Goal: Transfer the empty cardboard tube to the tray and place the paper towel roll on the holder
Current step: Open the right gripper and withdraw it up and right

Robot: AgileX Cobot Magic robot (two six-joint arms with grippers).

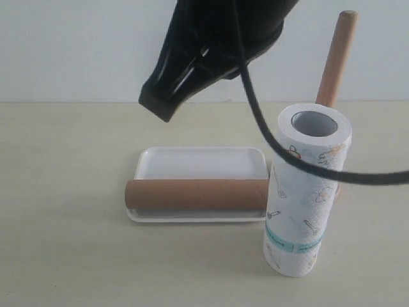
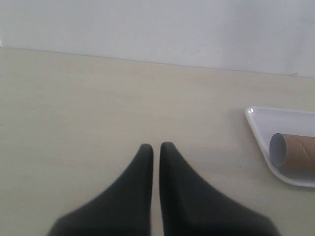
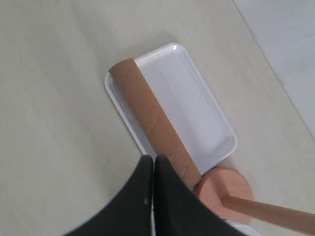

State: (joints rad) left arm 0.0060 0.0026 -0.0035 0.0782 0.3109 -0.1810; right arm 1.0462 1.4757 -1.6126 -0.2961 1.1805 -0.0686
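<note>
The brown cardboard tube (image 1: 195, 194) lies lengthwise along the near rim of the white tray (image 1: 198, 163). Right of the tray the paper towel roll (image 1: 307, 198) stands on end on the table, slightly tilted. The wooden holder's dowel (image 1: 335, 61) rises bare behind it. My right gripper (image 1: 160, 107) hangs shut and empty above the tray. In the right wrist view, this gripper (image 3: 150, 158) is over the tube (image 3: 152, 118), the tray (image 3: 197, 103) and the holder's base (image 3: 224, 189). My left gripper (image 2: 156, 146) is shut and empty, with the tray (image 2: 261, 128) and tube end (image 2: 295, 150) off to one side.
A black cable (image 1: 300, 163) from the right arm loops down in front of the paper towel roll. Pale wooden tabletop (image 1: 64, 192) surrounds the tray, and a white wall (image 1: 64, 45) stands behind it.
</note>
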